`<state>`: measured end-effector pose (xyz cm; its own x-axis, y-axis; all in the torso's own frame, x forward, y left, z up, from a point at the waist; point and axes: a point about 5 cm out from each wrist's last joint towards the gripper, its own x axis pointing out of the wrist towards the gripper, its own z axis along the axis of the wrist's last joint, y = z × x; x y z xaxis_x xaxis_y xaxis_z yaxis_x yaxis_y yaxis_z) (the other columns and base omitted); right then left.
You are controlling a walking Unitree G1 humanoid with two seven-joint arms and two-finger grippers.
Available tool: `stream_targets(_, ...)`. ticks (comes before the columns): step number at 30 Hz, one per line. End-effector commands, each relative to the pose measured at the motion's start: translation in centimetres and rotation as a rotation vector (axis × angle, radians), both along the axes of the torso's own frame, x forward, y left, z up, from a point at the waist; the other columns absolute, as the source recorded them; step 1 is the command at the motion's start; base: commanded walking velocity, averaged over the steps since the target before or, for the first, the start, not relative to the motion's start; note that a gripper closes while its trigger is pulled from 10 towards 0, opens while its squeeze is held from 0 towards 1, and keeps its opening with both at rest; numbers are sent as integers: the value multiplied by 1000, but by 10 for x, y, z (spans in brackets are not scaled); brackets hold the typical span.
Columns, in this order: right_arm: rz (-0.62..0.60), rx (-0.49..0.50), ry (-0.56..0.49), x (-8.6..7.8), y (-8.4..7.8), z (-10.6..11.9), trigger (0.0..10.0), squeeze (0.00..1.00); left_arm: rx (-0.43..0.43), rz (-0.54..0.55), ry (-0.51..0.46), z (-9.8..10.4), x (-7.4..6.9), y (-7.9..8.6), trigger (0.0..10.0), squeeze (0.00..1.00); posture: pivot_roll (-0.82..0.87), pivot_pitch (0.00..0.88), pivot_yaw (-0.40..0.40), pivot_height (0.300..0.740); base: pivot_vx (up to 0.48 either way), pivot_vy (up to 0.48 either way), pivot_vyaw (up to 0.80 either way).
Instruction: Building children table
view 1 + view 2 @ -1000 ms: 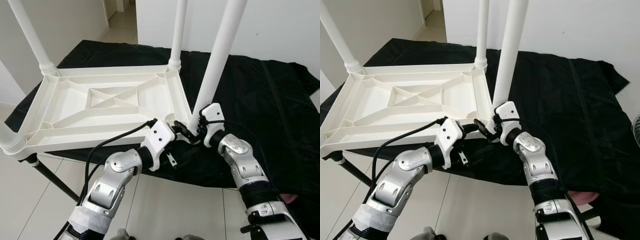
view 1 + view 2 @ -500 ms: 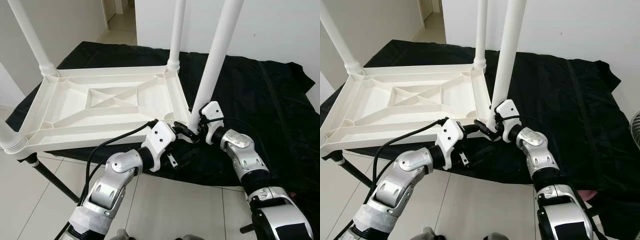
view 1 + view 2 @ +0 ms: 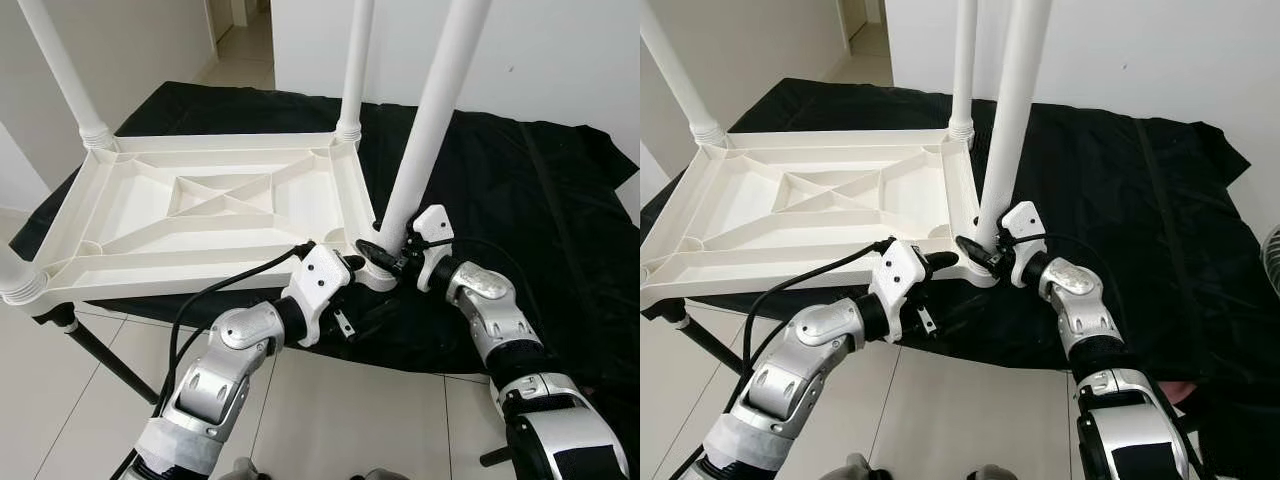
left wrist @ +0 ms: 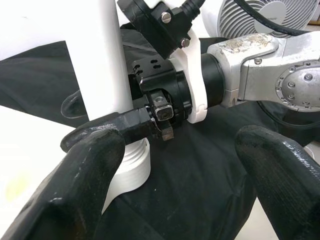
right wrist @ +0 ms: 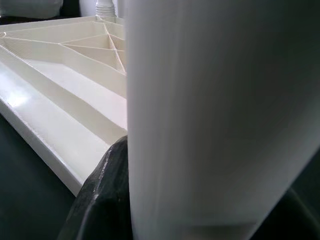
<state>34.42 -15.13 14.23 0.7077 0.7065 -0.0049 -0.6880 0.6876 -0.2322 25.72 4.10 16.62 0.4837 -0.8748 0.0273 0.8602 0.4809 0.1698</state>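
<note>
An upturned white table top (image 3: 820, 205) lay on a black cloth (image 3: 1140, 200). The right gripper (image 3: 978, 253) clasped the base of the near white leg (image 3: 1008, 120) at its corner socket. The left gripper (image 3: 936, 262) pointed at that corner.

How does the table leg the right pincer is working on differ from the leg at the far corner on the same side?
The near leg leans, tilted off vertical, with the right pincer clamped round its base; the far leg stands upright and nothing touches it. The near leg looks thicker, being closer to the camera. Both are white tubes rising from ribbed collars at corners of the upturned tabletop.
</note>
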Motion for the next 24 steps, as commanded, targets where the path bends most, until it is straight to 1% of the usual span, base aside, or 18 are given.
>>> stream_targets(1,-11,-12,38,-3,2,-9,4706,0,7,48,5,-2,0,2,10000,0,-74,77,21,740,0,0,0)
stream_targets(2,-32,6,32,-6,4,-9,10000,0,6,49,7,-2,0,2,10000,0,-74,78,21,740,0,0,0)
stream_targets(3,-39,12,32,-7,5,-9,10000,0,6,50,7,-2,0,2,10000,0,-74,78,21,740,0,0,0)
stream_targets(6,-112,15,15,-9,8,-10,10000,0,6,50,10,-2,-1,2,10000,0,-74,78,22,740,0,0,0)
stream_targets(10,-147,29,-7,-13,13,-8,10000,0,7,50,11,-2,-1,2,10000,0,-75,79,24,740,0,0,0)
stream_targets(11,-160,38,-20,-16,18,-6,10000,0,7,50,11,-2,-1,2,10000,0,-75,79,24,740,0,0,0)
stream_targets(12,-200,67,-24,-19,24,-3,10000,0,8,49,12,-2,-1,2,10000,0,-74,79,24,740,0,0,0)
stream_targets(13,-200,67,-24,-19,24,-3,10000,0,8,49,12,-2,-1,2,10000,0,-74,79,24,740,0,0,0)
stream_targets(15,-282,107,-23,-23,31,1,10000,0,9,47,12,-2,-1,2,10000,0,-70,77,22,740,0,0,0)
stream_targets(17,-334,121,-23,-25,34,3,10000,0,11,47,13,-3,-1,2,10000,0,-70,77,22,740,0,0,0)
stream_targets(20,-490,159,-30,-29,38,5,10000,0,13,52,8,-2,1,3,10000,0,-62,69,13,740,0,0,0)
stream_targets(21,-490,159,-30,-29,38,5,10000,0,13,52,8,-2,1,3,10000,0,-62,69,13,740,0,0,0)
stream_targets(22,-553,176,-23,-31,40,4,10000,0,13,55,6,-2,1,3,10000,0,-62,69,13,740,0,0,0)
stream_targets(23,-553,176,-23,-31,40,4,10000,0,13,55,6,-2,1,3,10000,0,-62,69,13,740,0,0,0)
stream_targets(24,-594,186,-23,-33,43,4,10000,0,13,58,6,-1,2,4,10000,0,-62,69,13,740,0,0,0)
